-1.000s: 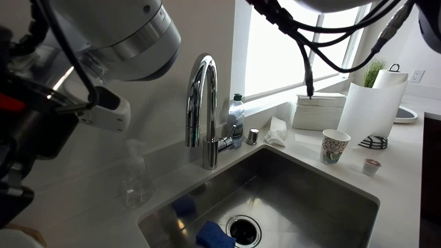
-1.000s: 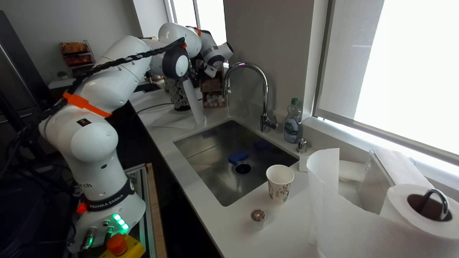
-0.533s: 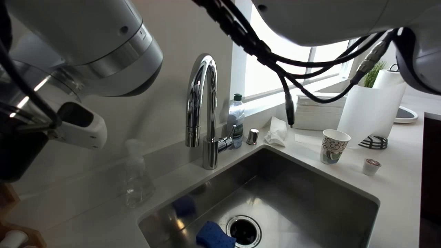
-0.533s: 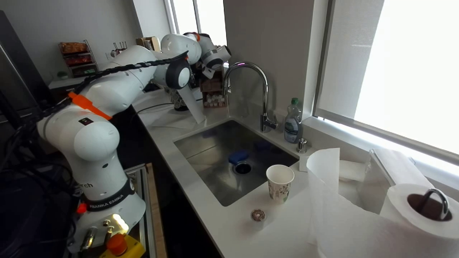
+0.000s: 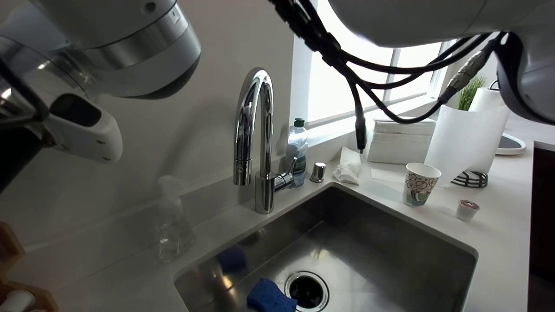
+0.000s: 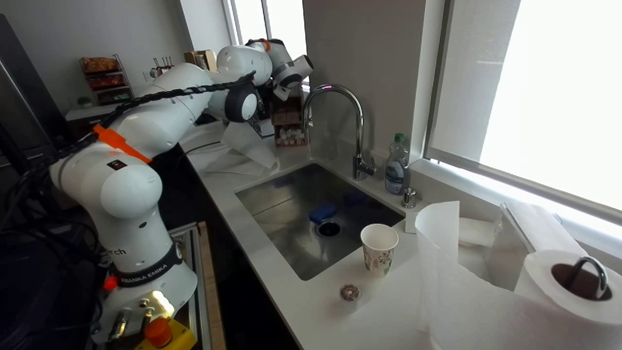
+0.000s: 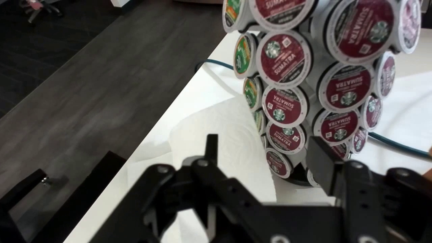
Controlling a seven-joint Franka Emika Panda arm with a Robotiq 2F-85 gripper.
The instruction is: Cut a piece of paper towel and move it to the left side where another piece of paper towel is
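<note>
— Our gripper [image 7: 266,156] has its two fingers spread wide, and we see nothing pinched by them. Where is then the piece of paper towel [image 7: 233,141]?

— Just past the fingers: in the wrist view it stands at a slant, thin and white, with faint pressed curves. Whether its near edge touches the gripper, we cannot tell.

— Why is its place just there?

— Because another piece of paper towel [image 6: 228,165] lies flat on the counter [image 6: 316,311] close by, so we judge that this is the goal. Such limp paper will hardly stand alone; we expect it to sink down, perhaps with a fold.

— And the rack of coffee pods [image 7: 287,84]?

— It rises near the paper, round flat lids in dark red and green, stacked in columns. We should withdraw upward, not sideways, in order not to brush it.

— What do we find farther away?

— In an exterior view, the smooth steel sink [image 6: 291,243] comes next, and past it the thick roll [image 6: 540,272], kept upright, we suppose, by the holder [image 6: 602,277] whose metal loop shows above its brown core. Its loose end curls outward.
</note>
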